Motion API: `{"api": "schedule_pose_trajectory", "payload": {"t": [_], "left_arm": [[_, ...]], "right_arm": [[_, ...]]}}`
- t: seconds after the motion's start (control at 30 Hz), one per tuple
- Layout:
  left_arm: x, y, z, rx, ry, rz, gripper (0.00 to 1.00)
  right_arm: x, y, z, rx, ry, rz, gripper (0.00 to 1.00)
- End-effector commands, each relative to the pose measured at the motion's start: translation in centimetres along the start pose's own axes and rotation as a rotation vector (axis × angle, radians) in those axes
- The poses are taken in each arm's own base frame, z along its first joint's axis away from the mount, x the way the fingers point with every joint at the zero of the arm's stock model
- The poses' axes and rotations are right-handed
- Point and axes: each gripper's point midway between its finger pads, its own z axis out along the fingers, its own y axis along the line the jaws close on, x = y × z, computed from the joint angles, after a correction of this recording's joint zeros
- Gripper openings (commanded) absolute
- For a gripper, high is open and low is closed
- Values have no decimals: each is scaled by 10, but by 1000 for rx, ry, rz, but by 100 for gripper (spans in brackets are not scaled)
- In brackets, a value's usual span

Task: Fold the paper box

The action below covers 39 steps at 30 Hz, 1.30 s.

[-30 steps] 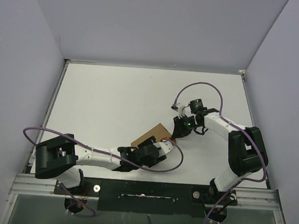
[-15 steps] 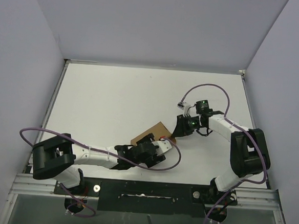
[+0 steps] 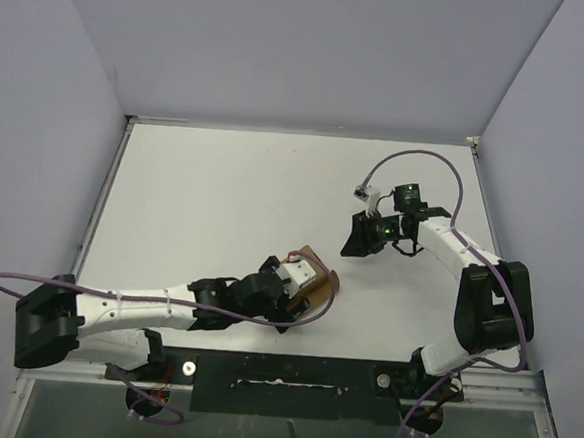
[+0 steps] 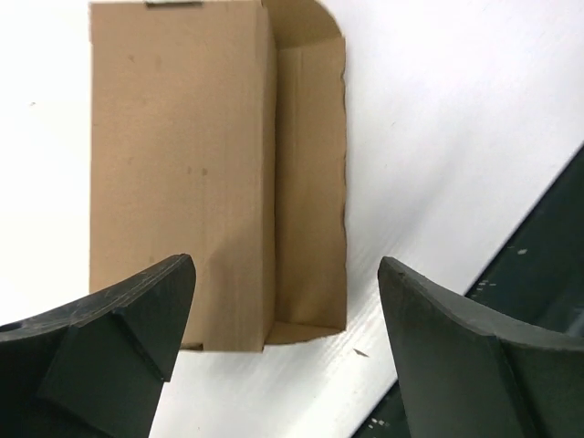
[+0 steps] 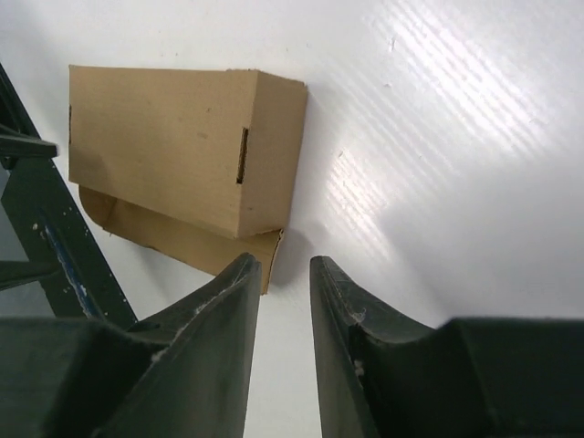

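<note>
box (image 4: 178,173) formed, side flap (image 4: 310,182) still out, at table's (image 3: 223,204) 6 o'clock | left gripper (image 4: 285,274) spread wider, empty, at box's 8 | right gripper (image 5: 285,269) unclenched slightly, empty, backed to box's 2 | both released: tuck remains

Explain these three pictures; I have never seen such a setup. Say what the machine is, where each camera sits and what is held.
Two robot arms are fixed at the near edge of a white table. The overhead picture looks down on both, the left arm and the right arm. The other two pictures come from cameras on the wrists, so each shows its own fingers. A brown cardboard box lies on the table, folded into a block with a rounded flap sticking out along one side. The left gripper is wide open over it; the right gripper is slightly open, short of the box. Neither holds anything.
</note>
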Motion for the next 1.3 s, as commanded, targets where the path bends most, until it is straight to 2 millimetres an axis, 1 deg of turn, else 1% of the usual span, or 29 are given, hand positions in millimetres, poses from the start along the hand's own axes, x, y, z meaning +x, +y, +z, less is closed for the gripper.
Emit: {"api": "schedule_pose_trajectory", "payload": {"t": [0.0, 0.07, 0.17, 0.2, 0.23, 0.27, 0.33, 0.43, 0.5, 0.53, 0.63, 0.77, 0.87, 1.0, 1.17, 1.27], "left_arm": [[-22, -2, -33, 31, -94, -191, 81], [-20, 2, -42, 26, -116, -259, 81], [-10, 12, -54, -13, -117, -384, 78], [-1, 19, -60, -56, -94, -462, 74], [3, 22, -63, -79, -83, -503, 72], [13, 28, -66, -117, -56, -557, 67], [29, 36, -72, -171, -19, -643, 54], [44, 41, -71, -188, 2, -731, 40], [48, 47, -66, -202, 13, -768, 26], [50, 50, -63, -212, 24, -783, 24], [58, 59, -50, -227, 66, -809, 23], [57, 69, -28, -186, 85, -833, 22], [49, 78, -11, -170, 81, -814, 22], [37, 92, 9, -162, 86, -791, 22], [20, 121, 34, -158, 64, -783, 23], [6, 134, 53, -114, 54, -776, 24]], "right_arm": [[-33, 6, -8, 20, -53, -149, 28], [-35, 7, -2, 7, -41, -162, 26], [-43, 5, 9, 29, -25, -234, 23], [-45, 0, 13, 63, -7, -268, 14], [-45, -3, 17, 85, 9, -290, 11], [-45, -9, 21, 116, 29, -307, 7], [-40, -18, 28, 134, 72, -301, 1], [-24, -19, 37, 107, 141, -276, 0], [-15, -17, 42, 87, 174, -271, 0], [-11, -15, 44, 65, 188, -274, 0], [-4, -7, 48, 2, 213, -278, 0], [1, 2, 51, -48, 230, -298, 0], [5, 7, 51, -70, 239, -308, 0], [11, 8, 45, -64, 252, -322, 0], [25, 13, 32, -67, 281, -337, 0], [32, 18, 25, -80, 293, -349, 0]]}}
